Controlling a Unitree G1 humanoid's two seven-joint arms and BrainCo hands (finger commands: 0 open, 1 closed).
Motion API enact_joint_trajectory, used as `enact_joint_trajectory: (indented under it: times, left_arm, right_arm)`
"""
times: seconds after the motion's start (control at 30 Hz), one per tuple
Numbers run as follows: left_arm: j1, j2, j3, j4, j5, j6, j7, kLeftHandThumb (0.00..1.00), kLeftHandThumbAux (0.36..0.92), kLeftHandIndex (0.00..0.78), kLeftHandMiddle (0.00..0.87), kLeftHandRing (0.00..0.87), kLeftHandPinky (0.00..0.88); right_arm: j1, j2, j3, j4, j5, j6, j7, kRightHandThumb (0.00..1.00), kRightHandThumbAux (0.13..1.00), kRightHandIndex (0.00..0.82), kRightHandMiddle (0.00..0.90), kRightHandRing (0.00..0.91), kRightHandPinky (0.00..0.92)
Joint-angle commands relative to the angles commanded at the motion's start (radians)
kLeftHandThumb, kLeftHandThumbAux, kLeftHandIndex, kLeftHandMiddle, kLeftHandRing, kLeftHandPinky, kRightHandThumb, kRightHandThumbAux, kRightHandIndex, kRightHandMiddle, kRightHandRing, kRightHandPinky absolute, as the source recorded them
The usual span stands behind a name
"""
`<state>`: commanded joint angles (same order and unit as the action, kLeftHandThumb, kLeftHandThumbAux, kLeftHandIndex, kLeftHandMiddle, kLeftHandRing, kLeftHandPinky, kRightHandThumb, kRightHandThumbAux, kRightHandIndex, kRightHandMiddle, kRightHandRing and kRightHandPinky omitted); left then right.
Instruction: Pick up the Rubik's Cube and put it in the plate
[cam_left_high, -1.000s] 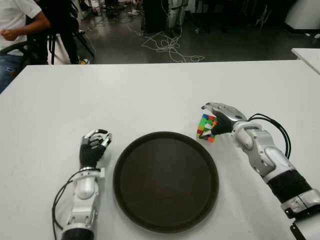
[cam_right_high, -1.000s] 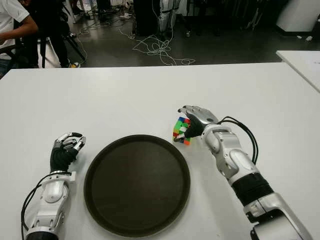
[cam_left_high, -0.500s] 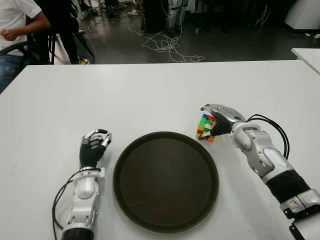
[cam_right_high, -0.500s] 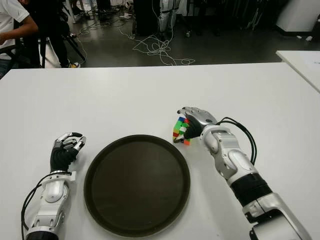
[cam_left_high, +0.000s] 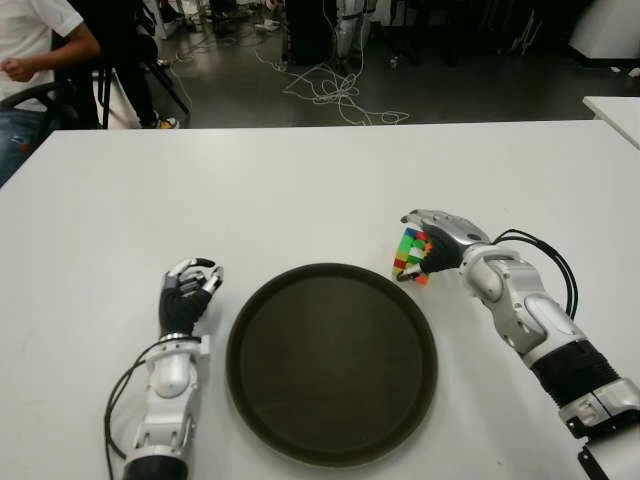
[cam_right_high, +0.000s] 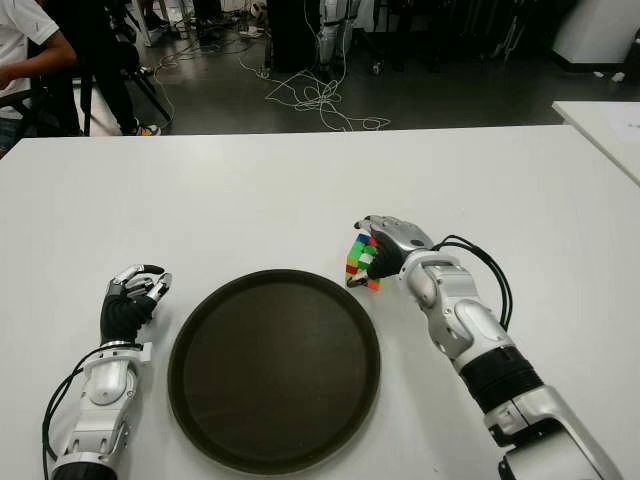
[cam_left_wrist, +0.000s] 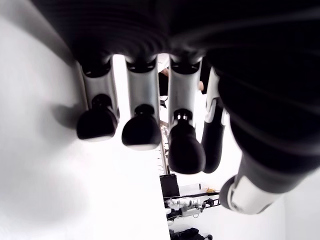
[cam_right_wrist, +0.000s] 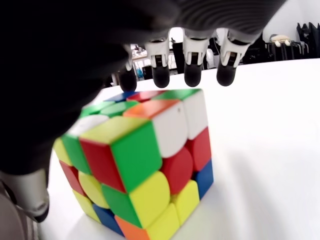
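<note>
Rubik's Cube (cam_left_high: 413, 256) sits on the white table (cam_left_high: 300, 190), just off the far right rim of the round dark plate (cam_left_high: 331, 362), close to that rim but outside it. Being a cube it has no long axis; in the eye views it stands a little tilted, with one lower corner toward the plate and a face turned to the robot's left. Its stickers are scrambled: green, yellow, red, white, orange and blue squares show in mixed order, and in the right wrist view (cam_right_wrist: 145, 165) a corner points at the camera with a green and red face beside a white, red and yellow one.

The right hand (cam_left_high: 440, 238) is cupped over the cube from its right side, palm against it. Its fingertips (cam_right_wrist: 192, 76) hang just past the cube's top far edge, slightly spread; whether they press on the cube cannot be told, so the grasp is not clear.

The plate is bare inside, with a low raised rim all round. The left hand (cam_left_high: 187, 293) shows on the plate's left side, fingers curled in, holding nothing. Wide bare table lies beyond the cube. A second table's corner (cam_left_high: 615, 108) shows at far right, and a seated person (cam_left_high: 35, 50) at far left.
</note>
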<state>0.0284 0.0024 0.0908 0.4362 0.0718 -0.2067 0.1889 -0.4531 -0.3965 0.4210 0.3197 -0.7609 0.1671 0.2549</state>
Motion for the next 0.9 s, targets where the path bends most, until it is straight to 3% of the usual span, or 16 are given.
enact_joint_trajectory:
  times: [0.9]
  left_arm:
    - [0.004, 0.004, -0.008, -0.017, 0.009, 0.026, -0.003, 0.704, 0.708, 0.442, 0.799, 0.820, 0.804]
  right_arm:
    - [0.015, 0.002, -0.001, 0.010, 0.017, 0.005, -0.020, 0.000, 0.629, 0.000, 0.000, 0.000, 0.000]
